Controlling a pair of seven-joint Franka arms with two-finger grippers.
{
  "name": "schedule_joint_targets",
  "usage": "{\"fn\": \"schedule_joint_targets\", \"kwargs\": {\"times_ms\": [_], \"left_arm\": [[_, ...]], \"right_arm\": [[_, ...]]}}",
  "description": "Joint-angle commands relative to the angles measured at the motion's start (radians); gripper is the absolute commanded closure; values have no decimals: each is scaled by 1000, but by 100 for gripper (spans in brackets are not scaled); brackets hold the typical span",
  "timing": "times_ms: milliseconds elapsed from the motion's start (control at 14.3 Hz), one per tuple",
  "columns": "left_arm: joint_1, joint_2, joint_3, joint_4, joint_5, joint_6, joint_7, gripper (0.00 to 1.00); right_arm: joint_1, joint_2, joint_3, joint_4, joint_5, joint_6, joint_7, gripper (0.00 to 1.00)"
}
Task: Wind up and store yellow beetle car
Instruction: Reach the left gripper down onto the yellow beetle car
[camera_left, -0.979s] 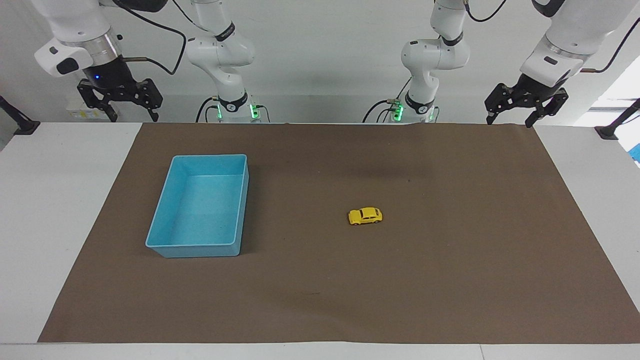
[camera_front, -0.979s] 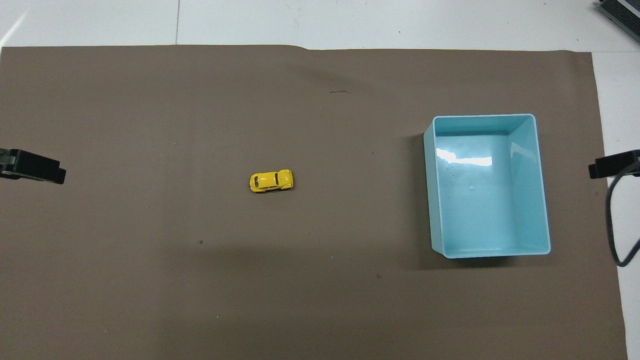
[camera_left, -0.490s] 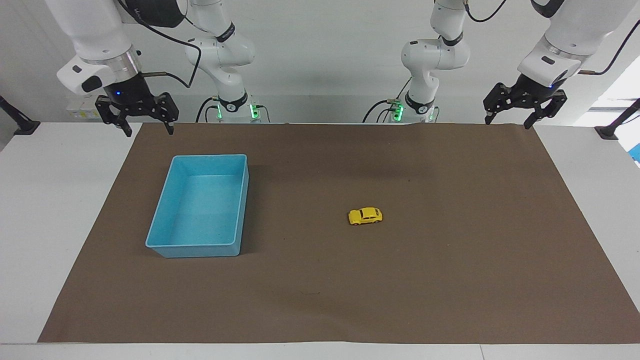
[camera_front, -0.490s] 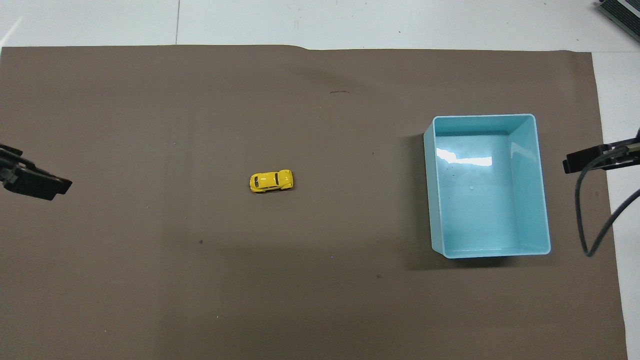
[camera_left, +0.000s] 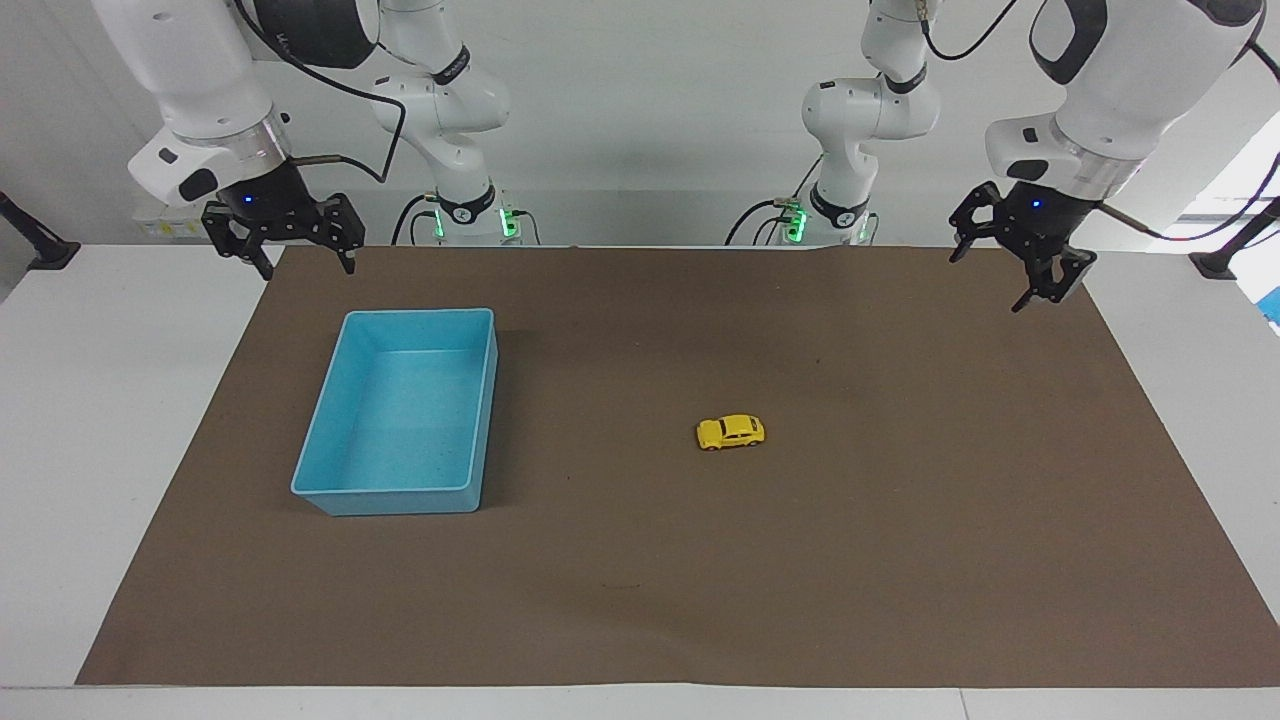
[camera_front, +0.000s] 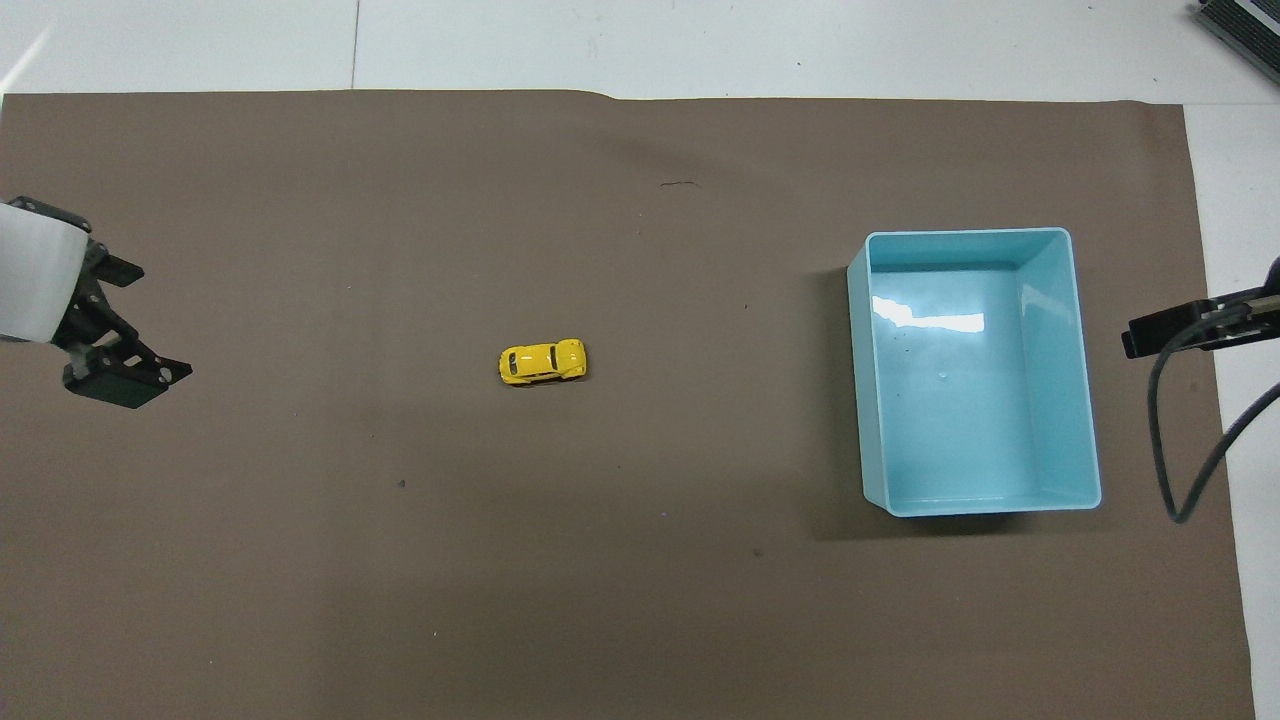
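You see the yellow beetle car (camera_left: 731, 432) sitting on its wheels on the brown mat (camera_left: 900, 560) mid-worktop, well apart from the empty blue bin (camera_left: 340, 490). Your left hand (camera_left: 992, 272) hangs spread wide above the mat's corner; your right hand (camera_left: 294, 249) hangs spread wide above the mat's edge near the bin

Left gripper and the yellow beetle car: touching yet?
Apart. In the facing view the left gripper hangs open over the brown mat's corner at its own end, with bare mat separating it from the yellow beetle car.
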Motion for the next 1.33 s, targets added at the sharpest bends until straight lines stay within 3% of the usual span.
{"fn": "schedule_joint_targets", "kwargs": {"times_ms": [0, 630, 909, 1259], "left_arm": [[-56, -15, 15, -127, -17, 144, 69, 0], [-255, 140, 17, -260, -15, 503, 64, 0], [-341, 151, 17, -342, -12, 624, 60, 0], [-380, 157, 17, -345, -12, 696, 63, 0]], "right_arm": [[-8, -25, 3, -26, 2, -5, -24, 0], [-10, -45, 0, -57, 0, -18, -24, 0], [-10, -45, -3, -57, 0, -18, -21, 0], [-10, -48, -8, -57, 0, -41, -29, 0]]}}
